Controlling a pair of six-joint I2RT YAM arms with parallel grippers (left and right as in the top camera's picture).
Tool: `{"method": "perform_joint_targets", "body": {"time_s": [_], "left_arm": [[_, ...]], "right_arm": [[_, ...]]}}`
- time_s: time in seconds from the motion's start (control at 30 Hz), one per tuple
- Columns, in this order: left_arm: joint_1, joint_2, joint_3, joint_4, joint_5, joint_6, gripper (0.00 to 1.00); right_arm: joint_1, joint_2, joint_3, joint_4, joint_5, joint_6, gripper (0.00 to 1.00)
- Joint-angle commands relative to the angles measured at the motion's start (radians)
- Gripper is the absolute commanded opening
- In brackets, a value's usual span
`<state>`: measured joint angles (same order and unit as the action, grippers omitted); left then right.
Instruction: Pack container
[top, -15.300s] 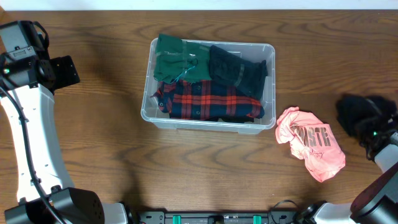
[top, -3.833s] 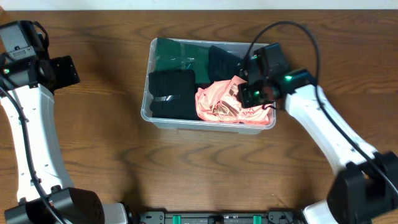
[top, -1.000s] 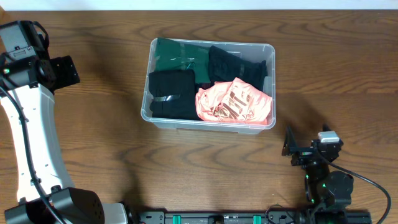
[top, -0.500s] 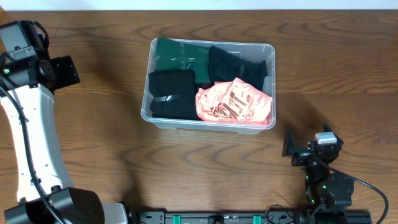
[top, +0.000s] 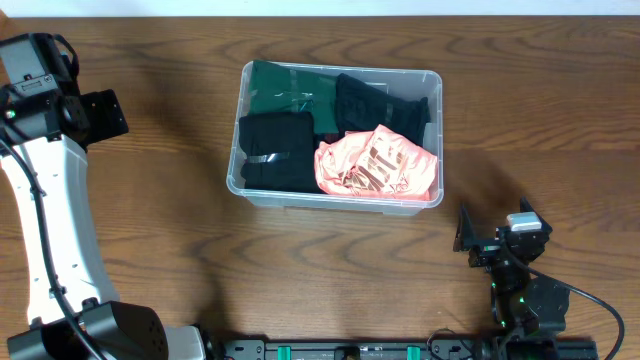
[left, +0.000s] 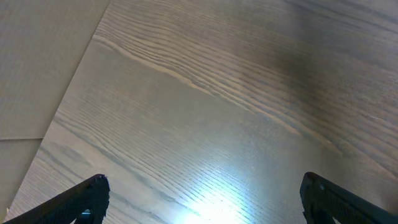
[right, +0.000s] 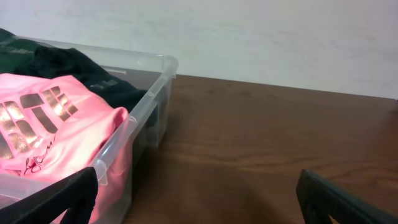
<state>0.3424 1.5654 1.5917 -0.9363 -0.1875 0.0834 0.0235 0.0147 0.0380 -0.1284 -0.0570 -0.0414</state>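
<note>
The clear plastic container (top: 340, 69) stands at the table's middle back. Inside lie a pink shirt (top: 375, 163) at the front right, a black garment (top: 275, 150) at the front left, a green one (top: 285, 88) and a dark one (top: 380, 105) behind. My right gripper (top: 495, 238) rests open near the front edge, right of the container and apart from it. In the right wrist view its fingers (right: 68, 193) frame the container's corner (right: 134, 134) and the pink shirt (right: 50, 118). My left gripper (top: 100, 115) hangs open at the far left over bare wood (left: 205, 124).
A pale wall (right: 249, 37) rises behind the table's back edge. In the left wrist view the table's edge (left: 74, 81) runs diagonally with light floor beyond it. Brown tabletop (top: 330, 270) lies between the container and the front edge.
The pink shirt that lay on the table to the right is now inside the container, over the plaid garment. My right arm has drawn back to the front right. Nothing moved in the last second.
</note>
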Motion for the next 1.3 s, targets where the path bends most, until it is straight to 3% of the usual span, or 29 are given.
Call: {"method": "perform_joint_targets", "body": {"time_s": [0.0, 0.73, 0.97, 1.27], "left_arm": [[0.002, 0.003, -0.004, -0.002, -0.008, 0.01, 0.98], [-0.002, -0.021, -0.004, -0.002, -0.008, 0.01, 0.98], [-0.026, -0.11, -0.004, -0.003, -0.008, 0.01, 0.98], [-0.172, -0.306, -0.014, -0.001, -0.008, 0.01, 0.98]], "right_arm": [[-0.006, -0.009, -0.006, 0.005, -0.011, -0.016, 0.99], [-0.006, -0.009, -0.006, 0.005, -0.011, -0.016, 0.99], [-0.006, -0.009, -0.006, 0.005, -0.011, -0.016, 0.99], [-0.006, -0.009, -0.006, 0.005, -0.011, -0.016, 0.99]]}}
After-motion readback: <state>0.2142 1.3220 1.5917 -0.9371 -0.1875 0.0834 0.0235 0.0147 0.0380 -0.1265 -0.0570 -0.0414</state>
